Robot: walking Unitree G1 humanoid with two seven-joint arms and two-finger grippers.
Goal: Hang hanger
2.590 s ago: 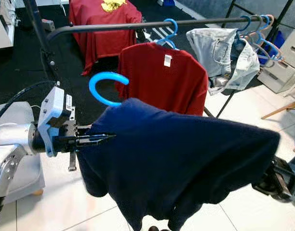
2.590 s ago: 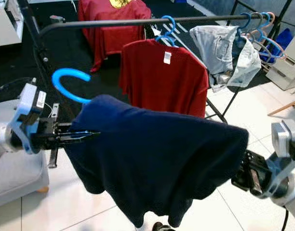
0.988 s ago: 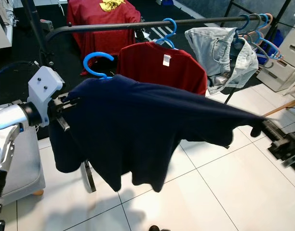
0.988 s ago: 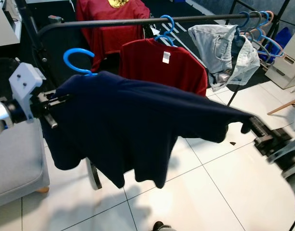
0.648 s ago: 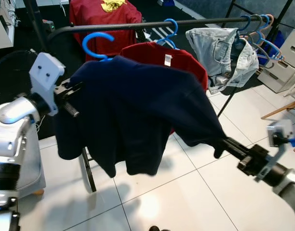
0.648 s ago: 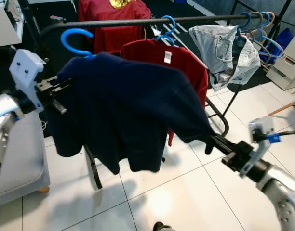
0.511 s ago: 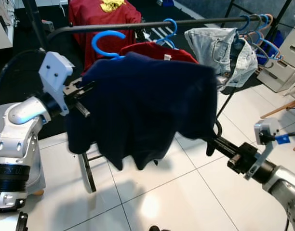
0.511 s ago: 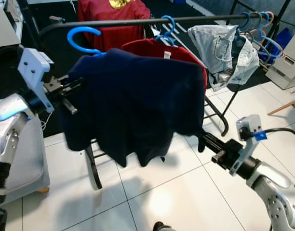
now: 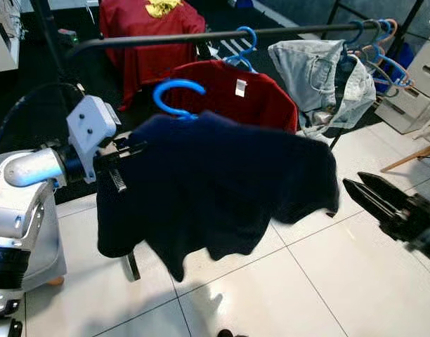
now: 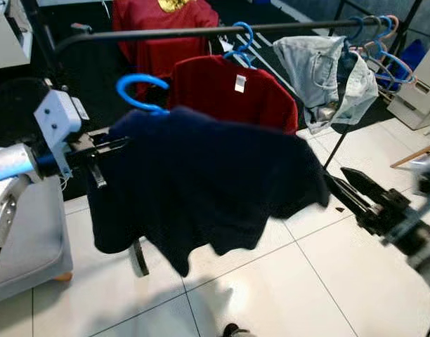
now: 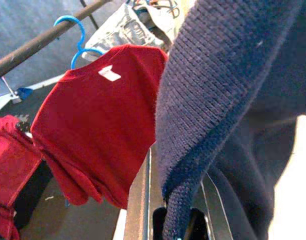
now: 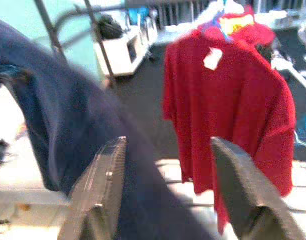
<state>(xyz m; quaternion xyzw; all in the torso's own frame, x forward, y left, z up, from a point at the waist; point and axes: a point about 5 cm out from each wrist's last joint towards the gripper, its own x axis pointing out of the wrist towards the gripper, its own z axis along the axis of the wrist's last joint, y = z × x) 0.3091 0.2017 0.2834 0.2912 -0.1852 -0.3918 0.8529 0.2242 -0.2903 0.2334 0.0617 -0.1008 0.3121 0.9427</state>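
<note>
Rail point(image 9: 201, 36) runs across the top with the red shirt point(image 9: 229, 105) hung near its middle. Navy sweater point(image 9: 222, 189) on the blue hanger point(image 9: 174, 95) is below the rail, unhooked. Left gripper point(image 9: 127, 151) is clenched on its shoulder; right gripper point(image 9: 373, 193) is released, clear. You're mid-carry: lift the hook over the rail left of the red shirt.

Black clothes rail point(image 9: 201, 36), red shirt point(image 9: 232, 98), jeans point(image 9: 317, 67), spare hangers point(image 9: 376, 38) hung on it
</note>
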